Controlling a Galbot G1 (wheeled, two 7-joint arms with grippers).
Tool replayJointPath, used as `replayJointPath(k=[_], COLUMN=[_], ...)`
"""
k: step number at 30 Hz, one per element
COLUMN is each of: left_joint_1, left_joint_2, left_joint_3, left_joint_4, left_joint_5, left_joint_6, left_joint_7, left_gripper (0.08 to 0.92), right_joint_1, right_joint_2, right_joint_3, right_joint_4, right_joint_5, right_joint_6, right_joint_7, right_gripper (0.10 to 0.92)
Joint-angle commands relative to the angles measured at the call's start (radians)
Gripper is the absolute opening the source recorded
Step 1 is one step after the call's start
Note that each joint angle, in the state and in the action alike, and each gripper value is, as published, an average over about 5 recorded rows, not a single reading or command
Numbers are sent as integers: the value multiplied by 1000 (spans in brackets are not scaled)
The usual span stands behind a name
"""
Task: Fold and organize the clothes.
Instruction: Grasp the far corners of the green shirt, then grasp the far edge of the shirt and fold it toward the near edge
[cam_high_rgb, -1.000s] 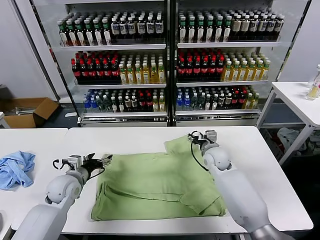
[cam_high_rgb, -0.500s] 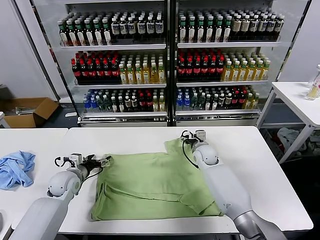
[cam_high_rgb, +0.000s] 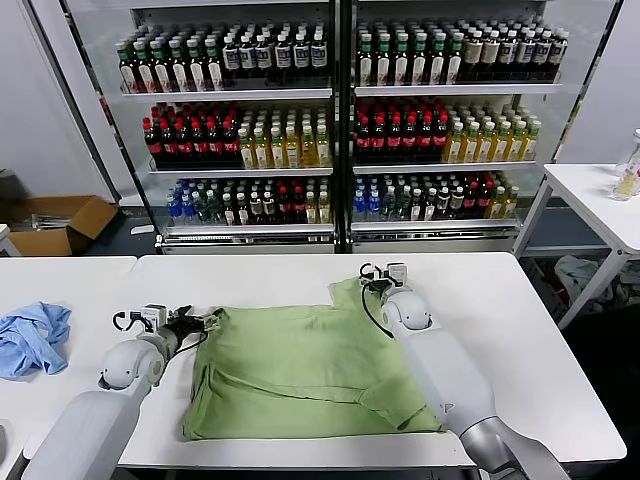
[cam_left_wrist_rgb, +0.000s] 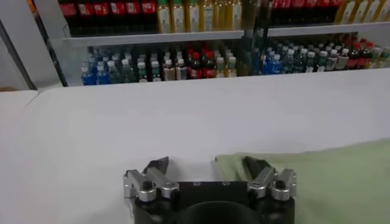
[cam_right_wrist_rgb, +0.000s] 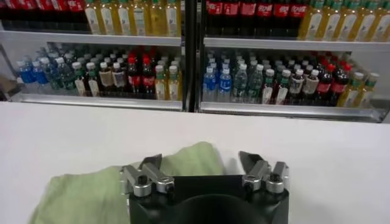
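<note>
Both arms have crept lower since a second ago — your left pincer (cam_high_rgb: 205, 321) sits at the far-left corner of the polo shirt (cam_high_rgb: 300, 370), your right pincer (cam_high_rgb: 376, 279) at its far-right corner, each with jaws apart astride the hem, nothing clamped. Folding looks part-done: the shirt lies doubled mid-surface (cam_high_rgb: 510, 330), more folds left. A blue cloth (cam_high_rgb: 32, 338) lies far left; drink coolers (cam_high_rgb: 340, 120) stand behind.
</note>
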Motion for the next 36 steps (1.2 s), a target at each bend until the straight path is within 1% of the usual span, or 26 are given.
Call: replayJointPath(k=[1, 10, 14, 17, 19, 21, 24, 30, 36], left_joint_1=[10, 32, 40, 49, 62, 80, 114, 198, 311], left_joint_2=[-3, -14, -11, 0, 11, 22, 35, 53, 68], left_joint_3=[5, 0, -2, -13, -26, -40, -59, -103, -162], left_joint_4=[4, -12, -20, -40, -65, -92, -141, -248, -348], left_joint_5=[5, 4, -12, -56, -92, -115, -140, -170, -179], left_joint_6=[-2, -20, -75, -115, -131, -144, -154, -160, -165], left_joint_7=[22, 40, 47, 49, 48, 45, 36, 7, -4], left_gripper=[681, 430, 317, 231, 179, 128, 93, 89, 89], right_joint_1=[5, 1, -1, -15, -38, -75, -142, -280, -420], right_joint_2=[6, 9, 4, -18, -50, -88, -140, -232, -311], right_joint_3=[1, 3, 5, 4, 0, -1, 9, 54, 109], right_joint_4=[-15, -19, -6, 56, 149, 262, 417, 675, 860], right_joint_5=[-4, -3, 0, 25, 62, 105, 154, 221, 224], right_joint_6=[0, 16, 65, 80, 66, 41, 4, -49, -86], right_joint_7=[-5, -14, -25, -28, -21, -11, 4, 34, 56], right_gripper=[612, 352, 239, 155, 118, 106, 106, 106, 106])
